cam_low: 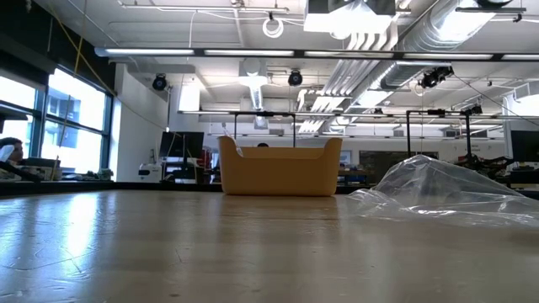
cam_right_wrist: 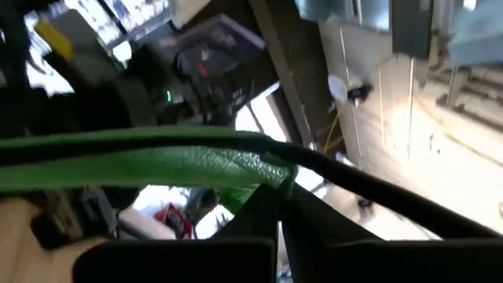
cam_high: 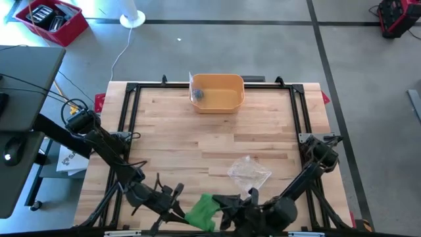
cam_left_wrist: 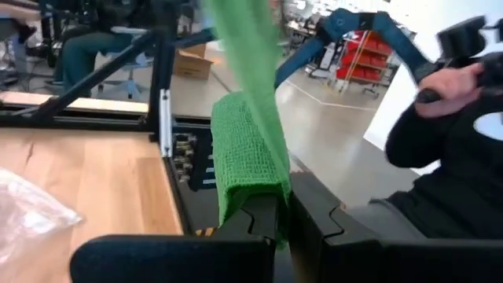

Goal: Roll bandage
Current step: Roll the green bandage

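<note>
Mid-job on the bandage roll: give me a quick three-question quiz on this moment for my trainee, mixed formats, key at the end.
1. True or false: the green bandage lies inside the yellow bin.
2. Multiple choice: the clear plastic bag is A) in the bin, B) on the table between the bin and the grippers, C) on the floor.
3. Fill in: the left gripper and the right gripper are both ____ on the bandage.

Key: 1 false, it is held at the table's near edge; 2 B; 3 shut.
</note>
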Tool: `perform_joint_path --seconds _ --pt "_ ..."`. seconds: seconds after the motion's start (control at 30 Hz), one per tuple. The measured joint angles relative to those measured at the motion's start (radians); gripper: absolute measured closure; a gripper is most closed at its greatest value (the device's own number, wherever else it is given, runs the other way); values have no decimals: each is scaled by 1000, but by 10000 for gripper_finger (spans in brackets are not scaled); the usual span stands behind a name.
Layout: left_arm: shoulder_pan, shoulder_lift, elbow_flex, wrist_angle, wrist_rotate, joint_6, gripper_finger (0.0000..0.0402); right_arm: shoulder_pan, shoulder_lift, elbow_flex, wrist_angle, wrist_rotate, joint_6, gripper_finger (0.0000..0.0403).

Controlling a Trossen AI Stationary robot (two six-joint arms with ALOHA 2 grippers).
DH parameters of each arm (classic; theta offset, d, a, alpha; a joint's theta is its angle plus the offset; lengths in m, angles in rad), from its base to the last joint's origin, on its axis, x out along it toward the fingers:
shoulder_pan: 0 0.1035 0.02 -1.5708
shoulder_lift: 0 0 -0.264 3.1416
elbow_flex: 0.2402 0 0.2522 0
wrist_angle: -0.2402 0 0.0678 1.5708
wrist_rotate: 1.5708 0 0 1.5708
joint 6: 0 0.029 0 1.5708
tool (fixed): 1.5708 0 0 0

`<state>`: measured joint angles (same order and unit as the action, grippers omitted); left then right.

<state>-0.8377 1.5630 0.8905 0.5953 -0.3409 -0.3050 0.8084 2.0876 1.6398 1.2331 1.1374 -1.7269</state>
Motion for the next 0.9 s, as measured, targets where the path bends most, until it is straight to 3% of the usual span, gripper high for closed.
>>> perform_joint_path --seconds 0.3,0.47,0.63,0.9 --pt "-50 -1 0 46 52 72 394 -65 0 -183 70 29 193 403" --pt "-83 -1 0 91 15 166 394 -90 0 -276 55 5 456 403" --pt "-100 -3 0 197 -3 319 394 -96 -1 -340 -53 -167 838 403" --pt "-99 -8 0 384 2 523 394 -122 -1 -369 -143 -559 1197 403"
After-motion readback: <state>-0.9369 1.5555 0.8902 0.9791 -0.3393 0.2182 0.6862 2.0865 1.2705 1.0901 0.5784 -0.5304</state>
